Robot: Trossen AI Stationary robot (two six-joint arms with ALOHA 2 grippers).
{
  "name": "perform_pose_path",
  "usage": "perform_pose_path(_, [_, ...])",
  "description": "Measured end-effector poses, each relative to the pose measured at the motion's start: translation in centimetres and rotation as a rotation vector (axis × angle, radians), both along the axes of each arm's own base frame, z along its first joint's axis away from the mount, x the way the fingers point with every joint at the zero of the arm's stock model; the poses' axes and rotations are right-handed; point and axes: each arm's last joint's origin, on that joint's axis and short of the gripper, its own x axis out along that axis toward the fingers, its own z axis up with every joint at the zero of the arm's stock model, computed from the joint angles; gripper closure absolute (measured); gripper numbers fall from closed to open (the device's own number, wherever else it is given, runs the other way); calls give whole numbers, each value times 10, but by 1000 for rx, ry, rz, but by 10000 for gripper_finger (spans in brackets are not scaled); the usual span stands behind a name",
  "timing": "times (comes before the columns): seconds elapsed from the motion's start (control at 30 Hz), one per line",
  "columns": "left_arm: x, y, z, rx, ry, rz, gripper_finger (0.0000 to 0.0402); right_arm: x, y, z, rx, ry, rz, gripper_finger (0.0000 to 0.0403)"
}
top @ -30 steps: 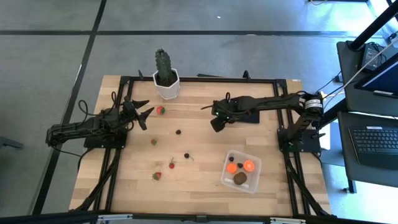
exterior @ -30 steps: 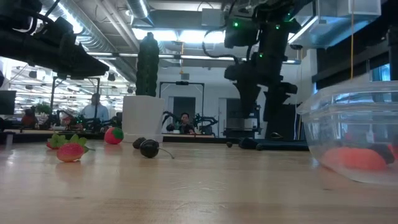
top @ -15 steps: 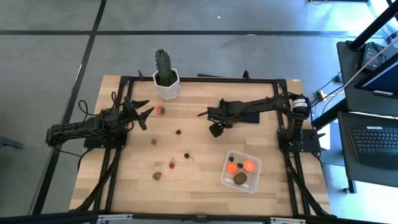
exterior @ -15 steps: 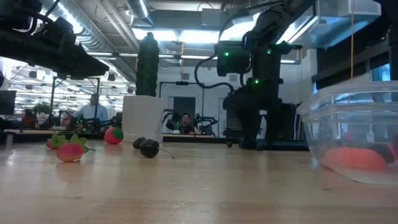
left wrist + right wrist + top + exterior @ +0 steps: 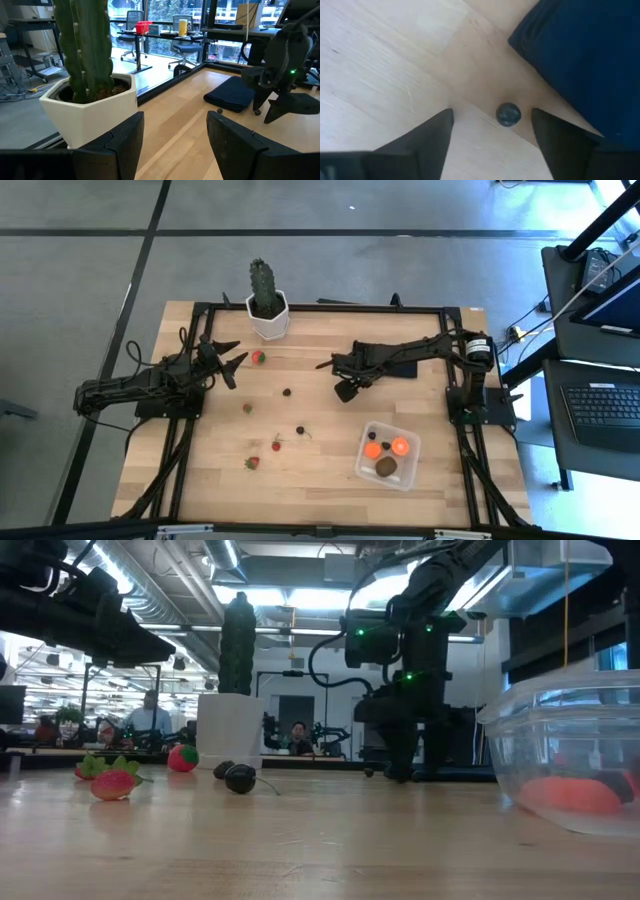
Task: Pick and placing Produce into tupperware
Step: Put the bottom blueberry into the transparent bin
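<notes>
My right gripper is open and points down at the table beside the black mat. A small dark berry lies on the wood between its fingers, untouched. The clear tupperware stands near the table's right front. It holds two orange balls, a brown kiwi and two dark berries. My left gripper waits open at the table's left, next to a strawberry. More strawberries and dark berries lie on the table's middle.
A green cactus in a white pot stands at the far edge. The flat black mat lies just right of my right gripper. Bare wood lies between the loose fruit and the tupperware. People sit in the room beyond.
My right gripper has come down to just over the wood and has shifted a little toward the table's left. It stayed open. The fruit and the tupperware have kept their places.
</notes>
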Motion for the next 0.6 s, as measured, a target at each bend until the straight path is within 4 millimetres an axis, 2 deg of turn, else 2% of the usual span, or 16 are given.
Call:
perform_pose_path(0.33, [0, 0, 0, 0, 0, 0, 193, 1, 0, -1, -2, -6, 0, 241])
perform_pose_path(0.6, [0, 0, 0, 0, 0, 0, 193, 1, 0, -1, -8, -4, 0, 303])
